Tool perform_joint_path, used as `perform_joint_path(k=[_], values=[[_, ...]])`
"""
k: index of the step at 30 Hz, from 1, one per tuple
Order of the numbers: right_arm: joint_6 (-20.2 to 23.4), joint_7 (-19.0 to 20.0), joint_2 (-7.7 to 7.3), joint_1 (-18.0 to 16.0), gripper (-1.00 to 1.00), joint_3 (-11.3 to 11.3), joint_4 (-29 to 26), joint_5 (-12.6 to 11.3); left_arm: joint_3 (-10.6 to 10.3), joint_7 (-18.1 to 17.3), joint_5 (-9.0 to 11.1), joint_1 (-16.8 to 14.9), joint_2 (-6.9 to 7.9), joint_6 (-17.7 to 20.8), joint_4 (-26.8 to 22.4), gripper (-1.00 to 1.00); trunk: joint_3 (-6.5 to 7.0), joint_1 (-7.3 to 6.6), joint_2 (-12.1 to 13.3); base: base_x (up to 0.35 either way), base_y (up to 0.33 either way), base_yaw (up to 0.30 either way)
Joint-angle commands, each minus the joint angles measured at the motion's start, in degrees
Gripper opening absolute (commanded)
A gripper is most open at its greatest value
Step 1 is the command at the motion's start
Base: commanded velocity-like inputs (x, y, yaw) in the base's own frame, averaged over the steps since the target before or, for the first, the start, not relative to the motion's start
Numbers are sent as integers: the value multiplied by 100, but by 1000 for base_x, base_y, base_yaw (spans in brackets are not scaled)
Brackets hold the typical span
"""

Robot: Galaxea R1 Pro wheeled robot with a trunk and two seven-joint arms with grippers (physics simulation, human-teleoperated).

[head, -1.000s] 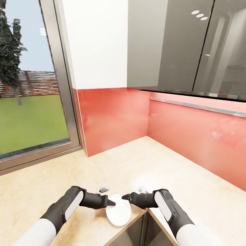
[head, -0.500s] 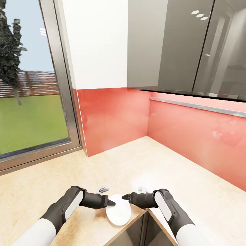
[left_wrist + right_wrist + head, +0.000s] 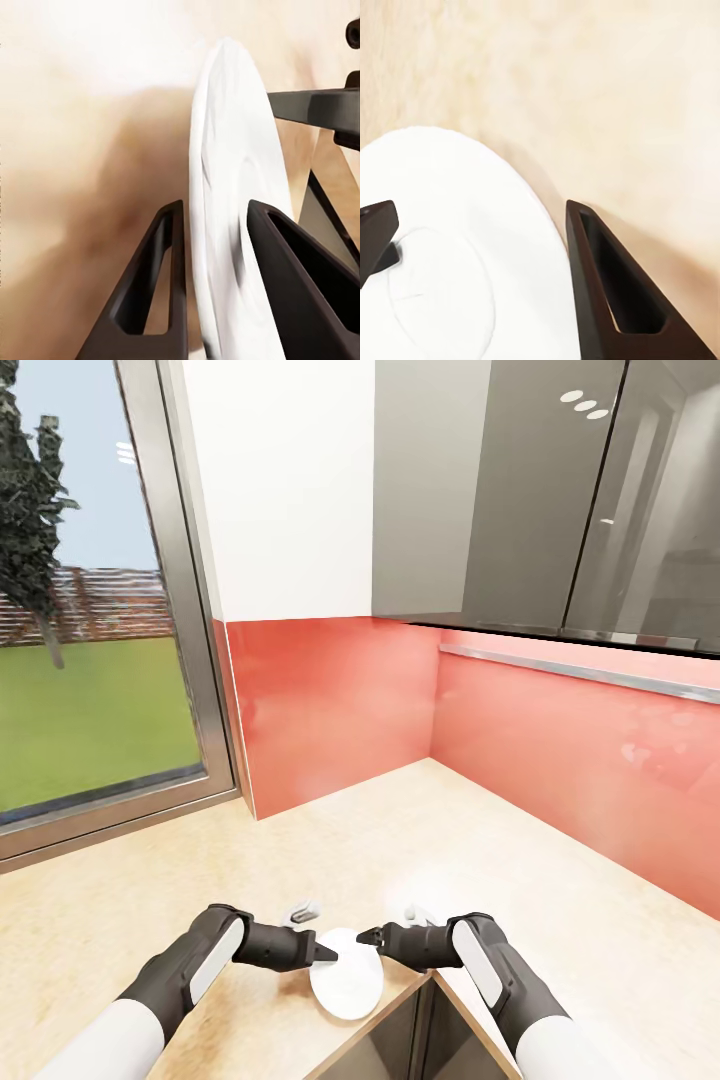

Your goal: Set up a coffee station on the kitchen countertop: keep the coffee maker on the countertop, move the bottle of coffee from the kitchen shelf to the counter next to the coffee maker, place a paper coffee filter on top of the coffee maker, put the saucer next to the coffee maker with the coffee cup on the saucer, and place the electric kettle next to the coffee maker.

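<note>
1. The left gripper (image 3: 214,281) has its jaws pinching the rim of the saucer (image 3: 347,974), one finger on each face.
2. The right gripper (image 3: 365,937) has its jaws spread, one finger beside the saucer (image 3: 450,262) edge without closing on it.
3. The saucer hangs tilted between both arms, above the near edge of the table (image 3: 420,840), over a corner of the dark cabinet front.
4. Ahead lie bare tan table, a red backsplash (image 3: 330,700), grey wall cabinets (image 3: 520,490) and a window (image 3: 90,610).
5. Judging by this, the saucer is in transit; placing it, the cup, filter, bottle and kettle appear to remain undone.
</note>
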Motion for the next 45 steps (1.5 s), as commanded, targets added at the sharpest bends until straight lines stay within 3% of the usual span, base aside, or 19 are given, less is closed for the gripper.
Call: perform_joint_path(k=[1, 5, 9, 13, 17, 20, 25, 27, 33, 40, 45], values=[[13, 29, 0, -3, 100, -2, -7, 57, -18, -3, -130, -6, 9, -32, 1, -100, -12, 3, -9, 0, 0, 0], [13, 29, 0, -6, 100, -2, -34, 57, -11, -43, -115, -31, 31, -32, -8, -100, -12, 3, -9, 0, 0, 0], [13, 22, -4, -4, 100, -13, -230, 57, -10, -563, -125, -60, 55, -32, -3, -100, -12, 3, -9, 0, 0, 0], [13, 9, -8, -7, 100, -40, -323, 63, 26, -699, -120, -60, 132, -32, 1, -100, -12, 3, -9, 0, 0, 0], [13, 1, -8, -9, 100, -45, -414, 64, 40, -754, -108, -65, 319, -32, 1, -100, -12, 3, -9, 0, 0, 0], [15, -13, -7, -10, 100, -46, -694, 66, 43, -1164, -116, -66, 634, -32, 1, -100, -12, 3, -9, 0, 0, 0], [9, -27, -1, -11, 100, -48, -934, 80, 47, -1396, -112, -64, 979, -34, 9, -100, -12, 3, -9, 0, 0, 0], [-172, -31, -6, -11, 100, -58, -1175, 73, 51, -1563, -95, -33, 1189, -40, 16, -100, -12, 3, -9, 0, 0, 0], [-763, 0, -1, -11, 100, -42, -1817, 43, 52, -2367, -139, 10, 1487, -100, 27, -100, -12, 3, -9, 0, 0, 0], [-836, 20, -23, -11, 100, -31, -2038, 56, 84, -2454, -87, 6, 1501, -129, -2, -100, -12, 3, -9, -101, 0, 0], [-959, 6, -56, -10, 100, -64, -2103, 36, 421, -2463, -79, 5, 1482, -136, -12, -100, -12, 3, -9, -323, 0, 0]])
